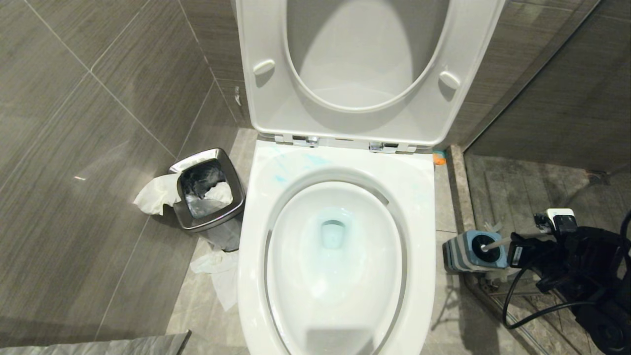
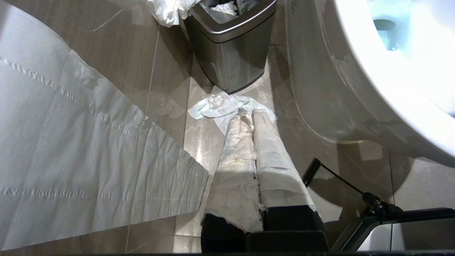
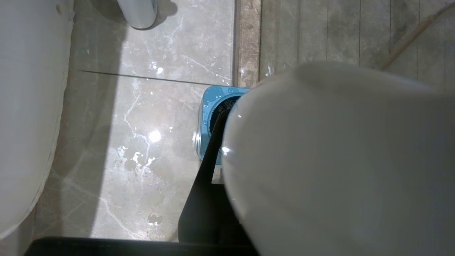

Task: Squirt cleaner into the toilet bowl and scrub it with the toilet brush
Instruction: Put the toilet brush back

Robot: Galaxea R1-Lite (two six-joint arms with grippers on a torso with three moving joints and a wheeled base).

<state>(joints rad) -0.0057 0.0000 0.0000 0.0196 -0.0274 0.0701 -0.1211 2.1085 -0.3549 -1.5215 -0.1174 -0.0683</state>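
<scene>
Step in hand, as I judge it: cleaner (image 1: 333, 231) already squirted, tinting the water and streaking the back rim of the toilet bowl (image 1: 256, 236); brush pickup or return at the holder, I cannot tell which.

Landmark: toilet bowl, seat and lid raised.

- Right gripper (image 1: 517, 249): to the bowl's right, low by the floor; I have it clamped on the handle of the toilet brush (image 1: 494, 242), the wide white handle end filling my right wrist view; brush head seated in the holder (image 1: 471, 252).
- Left gripper (image 2: 254, 117): low, to the bowl's left, near the waste bin (image 1: 209, 190); two fingers wrapped in white paper, pressed together, clenched on nothing.

Next move, in my judgement: lift the brush straight up clear of the holder, swing it over the rim, lower the head into the tinted water; the holder is light and may tip if dragged.

Count: toilet bowls, one; brushes, one; holders, one; waste bins, one; loose tissues on the floor by the bin, two that I can see.
</scene>
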